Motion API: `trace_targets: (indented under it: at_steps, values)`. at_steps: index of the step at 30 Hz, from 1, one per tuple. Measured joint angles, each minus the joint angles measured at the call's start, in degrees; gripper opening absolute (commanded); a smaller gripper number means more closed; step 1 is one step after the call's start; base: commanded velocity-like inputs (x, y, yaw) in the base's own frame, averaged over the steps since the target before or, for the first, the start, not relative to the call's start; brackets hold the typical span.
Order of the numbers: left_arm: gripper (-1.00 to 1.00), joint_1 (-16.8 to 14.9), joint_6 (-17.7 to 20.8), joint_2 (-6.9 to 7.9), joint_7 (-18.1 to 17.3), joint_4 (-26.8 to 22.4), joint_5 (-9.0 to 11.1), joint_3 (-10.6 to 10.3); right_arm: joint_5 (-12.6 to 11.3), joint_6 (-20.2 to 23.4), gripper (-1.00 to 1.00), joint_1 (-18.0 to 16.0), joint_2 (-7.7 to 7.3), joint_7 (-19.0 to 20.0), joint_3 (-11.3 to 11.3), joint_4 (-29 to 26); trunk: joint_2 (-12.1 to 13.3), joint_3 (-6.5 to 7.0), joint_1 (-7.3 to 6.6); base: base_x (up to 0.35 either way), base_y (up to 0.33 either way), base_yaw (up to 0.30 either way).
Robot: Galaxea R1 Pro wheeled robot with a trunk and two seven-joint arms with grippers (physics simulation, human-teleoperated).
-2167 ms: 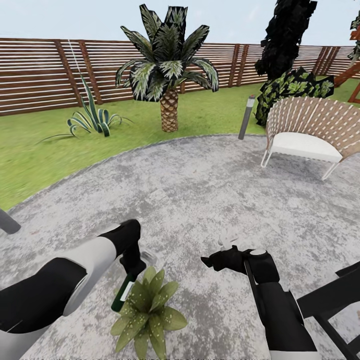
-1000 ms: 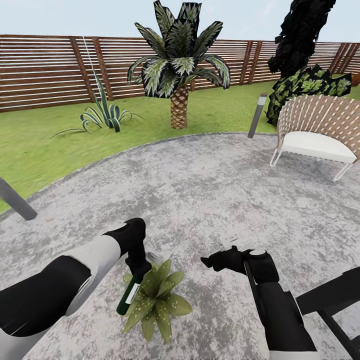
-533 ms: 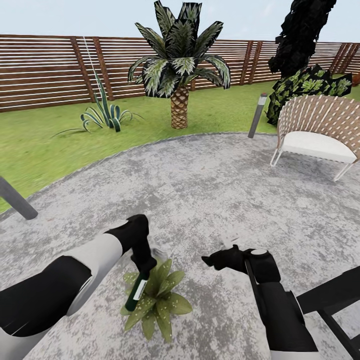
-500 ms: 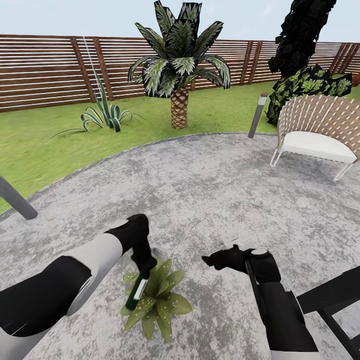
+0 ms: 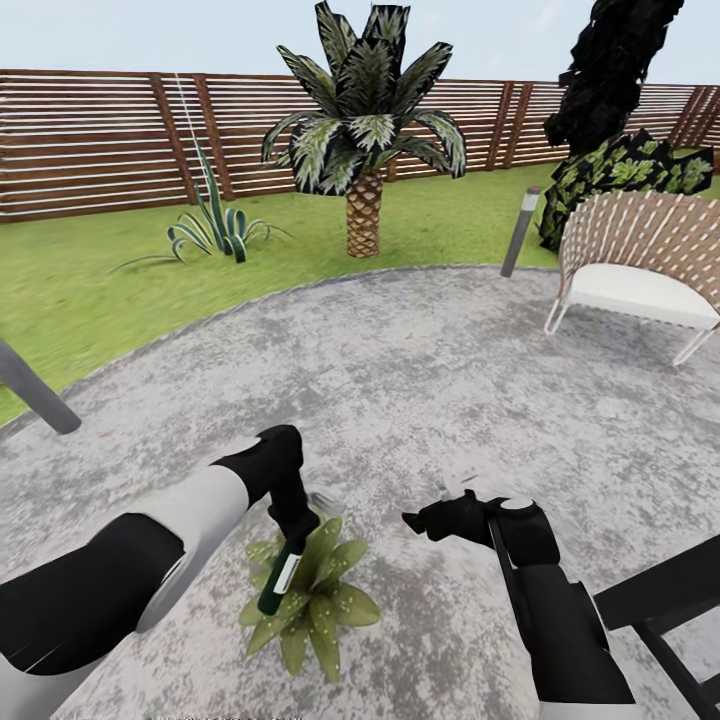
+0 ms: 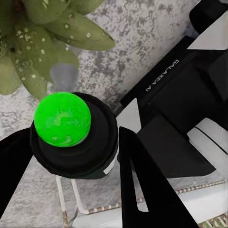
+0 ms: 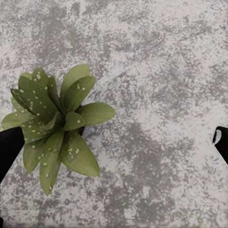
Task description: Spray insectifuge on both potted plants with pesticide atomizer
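Observation:
A potted plant [image 5: 312, 600] with white-speckled green leaves stands on the grey paving close in front of me. My left gripper [image 5: 296, 527] is shut on the pesticide atomizer [image 5: 281, 576], a dark bottle with a white label, held tilted over the plant's near-left leaves. In the left wrist view the atomizer [image 6: 73, 137] shows a bright green button top between the black fingers [image 6: 142, 185], with the plant [image 6: 42, 42] just beyond it. My right gripper [image 5: 430, 515] hovers open to the right of the plant. The right wrist view looks down on the plant [image 7: 57, 123], which lies near one of its fingertips [image 7: 9, 147].
The round grey paving [image 5: 420, 370] stretches ahead to the lawn [image 5: 90, 290]. A palm [image 5: 362, 150], a spiky agave [image 5: 215, 228], a bollard [image 5: 520, 232] and a woven chair [image 5: 640, 265] stand before the slat fence [image 5: 90, 150]. A grey post [image 5: 30, 385] leans at the left.
The left gripper has carried the atomizer to the right and further over the plant's leaves. The head view has shifted slightly. The right gripper has kept its place.

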Motion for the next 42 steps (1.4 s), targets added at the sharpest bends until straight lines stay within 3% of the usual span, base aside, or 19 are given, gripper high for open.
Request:
trace_targets:
  at_steps: [13, 22, 36, 38, 42]
  values:
    - [-1.0, 0.0, 0.1, -0.02, -0.1, -1.7, 0.4, 0.4, 0.1, -0.1, 1.0, 0.0, 0.0, 0.0, 0.0, 0.0, 0.0, 0.0, 0.02, -0.066, -0.089, 0.23]
    - [-1.0, 0.0, 0.0, -0.04, 0.1, -4.4, 0.3, 4.9, 0.0, 0.0, 1.0, 0.0, -0.03, 0.0, -0.1, -0.1, 0.0, 0.0, 0.02, -0.188, -0.278, 0.036]
    - [-1.0, 0.7, 0.0, 0.46, 0.5, -7.5, 0.2, 5.5, 0.1, -0.3, 1.0, 0.0, -0.08, -0.1, -0.1, 0.4, 0.0, 0.0, 0.0, -0.017, -0.026, 0.193]
    - [-1.0, 0.7, 0.0, 0.89, 0.6, -7.6, 0.0, 5.5, 0.1, -0.3, 1.0, 0.0, -0.09, -0.1, -0.1, 0.5, 0.0, 0.0, 0.0, 0.0, 0.0, 0.143]
    - [-1.0, 0.7, 0.0, 3.33, 0.6, -7.6, -0.1, 5.5, 0.1, -0.3, 1.0, 0.0, -0.05, 0.0, -0.1, 0.6, 0.0, 0.0, 0.0, 0.0, 0.0, 0.057]
